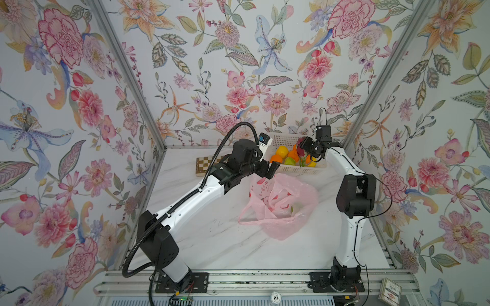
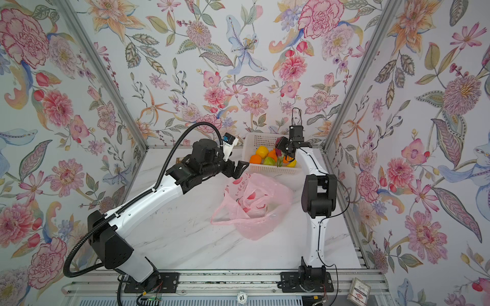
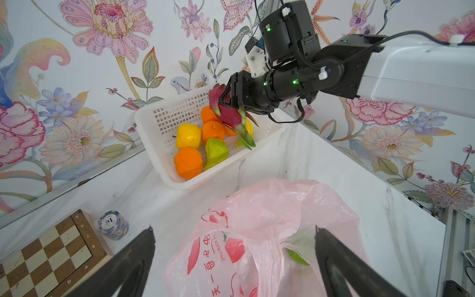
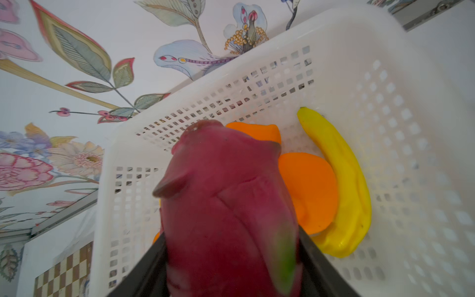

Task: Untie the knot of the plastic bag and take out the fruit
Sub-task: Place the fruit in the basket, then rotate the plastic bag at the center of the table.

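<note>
Holding the magenta, green-tipped toy dragon fruit (image 4: 226, 205) in my right claw (image 3: 225, 102), I pinch it across its body, so both jaws press its flanks and it cannot roll out. It hangs just above the white perforated plastic basket (image 4: 385, 66). Below it lie the orange toy fruits (image 3: 188, 165), the round yellow one (image 3: 188, 135), the bumpy green one (image 3: 215, 151) and the yellow banana (image 4: 341, 192). I judge this to be the drop-off step: the fruit is inside the basket's rim line, so letting go here should land it among the rest.

My left claw (image 3: 234, 232) is spread wide and grips nothing. It is poised over the thin translucent pink plastic bag (image 3: 270, 205), which slumps on the white marble-patterned desk (image 1: 212, 238) just in front of the basket. The bag's mouth gapes and I can see no knot, so I take it as undone. One green fruit (image 3: 295, 255) shows through the plastic, close under my left claw, so it is probably my next pick
</note>
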Tool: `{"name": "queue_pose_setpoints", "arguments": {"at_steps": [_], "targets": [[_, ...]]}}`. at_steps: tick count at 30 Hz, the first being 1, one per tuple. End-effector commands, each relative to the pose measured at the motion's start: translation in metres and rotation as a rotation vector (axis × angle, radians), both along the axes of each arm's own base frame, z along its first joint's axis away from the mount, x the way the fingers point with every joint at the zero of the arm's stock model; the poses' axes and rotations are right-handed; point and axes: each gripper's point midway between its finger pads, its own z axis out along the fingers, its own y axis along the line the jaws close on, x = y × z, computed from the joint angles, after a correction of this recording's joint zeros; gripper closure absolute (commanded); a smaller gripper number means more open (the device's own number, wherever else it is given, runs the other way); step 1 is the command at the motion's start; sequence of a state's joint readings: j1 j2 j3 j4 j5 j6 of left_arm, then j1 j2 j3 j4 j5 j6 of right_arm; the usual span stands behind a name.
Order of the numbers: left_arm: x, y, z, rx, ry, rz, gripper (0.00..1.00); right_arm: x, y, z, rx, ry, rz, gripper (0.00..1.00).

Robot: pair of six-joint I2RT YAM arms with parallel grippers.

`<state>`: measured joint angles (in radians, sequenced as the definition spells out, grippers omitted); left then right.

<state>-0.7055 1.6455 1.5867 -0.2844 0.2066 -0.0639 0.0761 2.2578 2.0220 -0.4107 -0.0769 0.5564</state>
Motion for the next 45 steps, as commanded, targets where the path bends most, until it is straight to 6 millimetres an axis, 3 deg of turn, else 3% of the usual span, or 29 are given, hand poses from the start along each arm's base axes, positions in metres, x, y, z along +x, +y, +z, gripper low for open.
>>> {"name": "queue_pose_setpoints", "arguments": {"at_steps": [1, 3, 6, 9, 16, 26, 29, 35, 41, 45], "targets": [[0.012, 0.000, 0.003, -0.007, 0.012, -0.023, 0.01, 0.005, -0.001, -0.009, -0.039, 0.044, 0.008, 0.58], [0.021, 0.000, 0.004, -0.009, 0.009, -0.015, 0.01, 0.008, 0.000, -0.019, -0.037, 0.062, 0.013, 0.53], [0.034, 0.002, 0.005, -0.020, 0.012, 0.005, 0.01, 0.010, 0.004, -0.032, -0.019, 0.091, 0.030, 0.35], [0.043, 0.000, 0.005, -0.040, 0.015, 0.010, 0.01, 0.011, 0.008, -0.029, -0.006, 0.095, 0.049, 0.23], [0.051, -0.003, 0.000, -0.055, 0.028, -0.008, 0.01, 0.006, 0.002, 0.022, -0.010, 0.025, 0.039, 0.01], [0.046, -0.005, -0.009, -0.083, 0.085, -0.011, 0.02, -0.026, -0.004, 0.093, -0.030, -0.054, 0.029, 0.01], [0.039, -0.004, -0.018, -0.099, 0.142, -0.006, 0.07, -0.053, 0.003, 0.116, -0.036, -0.074, 0.051, 0.01], [0.017, 0.000, -0.054, -0.127, 0.322, 0.036, 0.26, -0.131, 0.020, 0.155, -0.040, -0.150, 0.098, 0.01], [-0.018, -0.010, -0.109, -0.038, 0.489, 0.073, 0.32, -0.217, 0.033, 0.168, -0.024, -0.221, 0.138, 0.01], [-0.033, -0.022, -0.140, -0.015, 0.556, 0.079, 0.25, -0.265, 0.036, 0.162, -0.026, -0.241, 0.161, 0.01]]}}
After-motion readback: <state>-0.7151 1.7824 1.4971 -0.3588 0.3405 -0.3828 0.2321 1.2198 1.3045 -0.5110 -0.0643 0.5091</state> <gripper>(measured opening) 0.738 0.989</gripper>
